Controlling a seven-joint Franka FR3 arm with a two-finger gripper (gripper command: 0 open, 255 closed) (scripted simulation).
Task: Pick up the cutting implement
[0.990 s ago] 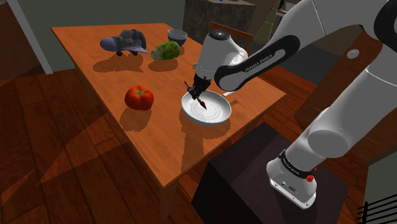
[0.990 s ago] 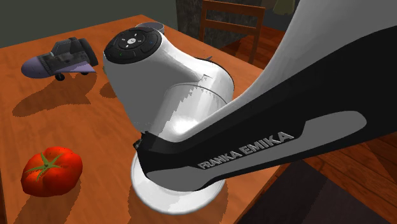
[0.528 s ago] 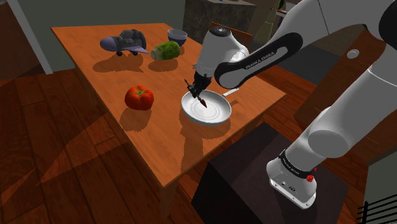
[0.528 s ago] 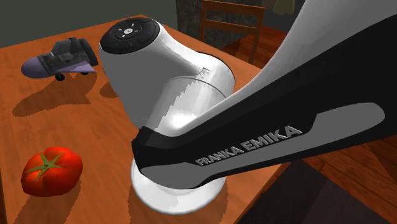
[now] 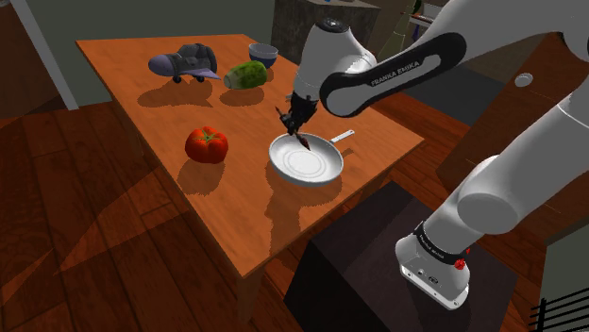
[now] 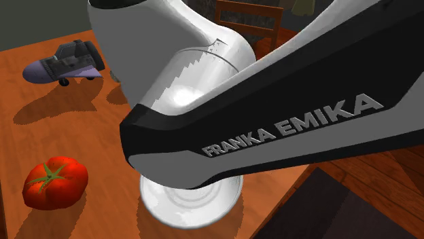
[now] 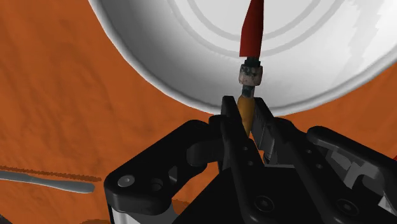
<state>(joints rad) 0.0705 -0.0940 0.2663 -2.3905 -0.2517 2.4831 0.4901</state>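
Gripper (image 7: 245,114) end first: clamped shut on knife (image 7: 252,28), pinching the orange handle with both fingers just behind the grey collar, red blade pointing away from the hand. Same in the shoulder view: gripper (image 5: 294,123) pointing down, with knife (image 5: 303,141) hanging tip-down from it. Held with blade reaching in over the rim of plate (image 7: 165,44). Looks clear of the plate, but cannot tell about tip contact.

Handling, as a guess:
- Light, stiff, thin.
- Probably slick on the handle, so liable to pivot in a two-finger pinch.
- Best taken on the handle close to the collar, never on the blade.
- Worth keeping the sharp tip off the plate.
- Judged fine for a lift as gripped.

Counts, outward from the hand:
- One knife.
- One white plate (image 5: 319,170), directly under the blade.
- One pale utensil (image 5: 343,137) just beside the plate.
- One tomato (image 5: 206,143) near the plate, toward the shoulder view's left.
- One green vegetable (image 5: 247,74) and one small bowl (image 5: 263,52) farther back.
- One toy plane (image 5: 184,62) at the far end.
- All on one table (image 5: 132,113).
- One chair (image 6: 248,8) behind the table in the second exterior view.
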